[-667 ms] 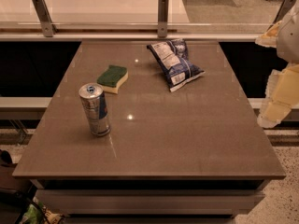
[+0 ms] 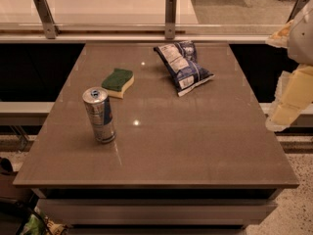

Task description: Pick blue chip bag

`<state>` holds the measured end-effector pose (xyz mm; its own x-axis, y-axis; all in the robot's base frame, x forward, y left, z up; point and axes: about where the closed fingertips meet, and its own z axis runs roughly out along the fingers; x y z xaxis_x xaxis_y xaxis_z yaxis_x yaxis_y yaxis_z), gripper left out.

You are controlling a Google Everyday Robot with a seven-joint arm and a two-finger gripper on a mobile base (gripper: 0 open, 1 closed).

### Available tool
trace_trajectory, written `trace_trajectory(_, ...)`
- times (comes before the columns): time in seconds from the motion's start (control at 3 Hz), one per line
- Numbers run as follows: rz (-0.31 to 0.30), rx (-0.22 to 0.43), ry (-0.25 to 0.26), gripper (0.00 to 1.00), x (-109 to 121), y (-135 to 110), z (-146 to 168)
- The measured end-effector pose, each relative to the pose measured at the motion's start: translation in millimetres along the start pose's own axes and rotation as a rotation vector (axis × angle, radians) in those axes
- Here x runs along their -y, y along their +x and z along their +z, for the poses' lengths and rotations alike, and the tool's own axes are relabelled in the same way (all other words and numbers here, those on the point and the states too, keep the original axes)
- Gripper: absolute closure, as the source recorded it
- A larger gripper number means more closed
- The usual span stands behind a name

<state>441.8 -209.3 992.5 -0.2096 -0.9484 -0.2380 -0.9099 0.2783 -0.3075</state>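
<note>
The blue chip bag (image 2: 183,66) lies flat on the brown table (image 2: 195,146), at the far middle-right, with its white label panel facing up. My gripper (image 2: 289,102) shows as a cream-coloured part at the right edge of the view. It hangs beside the table's right side, off the tabletop, well to the right of the bag and a little nearer than it. It holds nothing that I can see.
A green-and-yellow sponge (image 2: 118,81) lies left of the bag. A silver-blue drink can (image 2: 100,114) stands upright at the near left. A glass rail with metal posts (image 2: 170,16) runs along the table's far edge.
</note>
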Motion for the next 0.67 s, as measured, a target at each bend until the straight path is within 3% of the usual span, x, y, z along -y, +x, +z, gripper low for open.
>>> trace_trajectory(0.33,0.041,0.047,0.049,0.0,11,-9,3)
trace_trajectory(0.67,0.121,0.115,0.093,0.0,27,-23,11)
